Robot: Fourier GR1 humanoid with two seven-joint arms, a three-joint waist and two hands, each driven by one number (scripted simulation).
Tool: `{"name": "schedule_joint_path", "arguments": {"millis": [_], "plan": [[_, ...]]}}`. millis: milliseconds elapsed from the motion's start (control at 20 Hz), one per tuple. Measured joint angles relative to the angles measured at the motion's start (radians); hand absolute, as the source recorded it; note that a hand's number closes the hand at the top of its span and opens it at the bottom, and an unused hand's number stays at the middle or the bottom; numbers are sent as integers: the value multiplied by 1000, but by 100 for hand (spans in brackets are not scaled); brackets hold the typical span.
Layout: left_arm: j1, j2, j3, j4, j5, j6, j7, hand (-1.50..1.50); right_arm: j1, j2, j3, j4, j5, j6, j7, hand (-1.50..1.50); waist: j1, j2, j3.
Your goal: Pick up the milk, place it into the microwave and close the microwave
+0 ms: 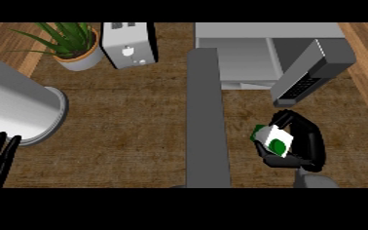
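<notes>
The milk (274, 141) is a small white carton with green marks, tilted and held in front of the microwave. My right hand (305, 143) is shut on it, with fingers and thumb curled round its right side. The grey microwave (237, 41) stands at the back right with its cavity showing. Its door (207, 122) is open and juts as a long grey slab toward the near edge, left of the carton. A keypad panel (309, 78) sits at the microwave's right front, just beyond my right hand. At the lower left edge my left hand (7, 153) rests with its fingers straight.
A potted plant (72, 44) and a white toaster (129, 44) stand at the back left. A large silver cylindrical pot (25, 109) is at the left edge. Brown counter (129, 126) lies between the pot and the open door.
</notes>
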Motion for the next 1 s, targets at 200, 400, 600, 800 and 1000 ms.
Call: {"name": "schedule_joint_path", "arguments": {"millis": [200,400,600,800,1000], "plan": [[24,-17,-4,8,-24,-20,-26,-150,-56,12,27,-60,59,-88,107,150,5,1,0],[-5,-6,16,30,-17,-22,-17,-150,-181,28,25,21,111,-171,173,150,9,3,1],[-5,5,45,55,0,-46,-29,-150,-325,13,-5,136,126,-206,232,150,15,4,1],[-20,1,48,57,-10,-45,-21,-150,-471,2,-43,312,129,-226,210,150,18,6,1],[-38,19,68,87,9,-64,-24,-150,-623,-13,-78,507,140,-249,169,150,26,9,1]]}}
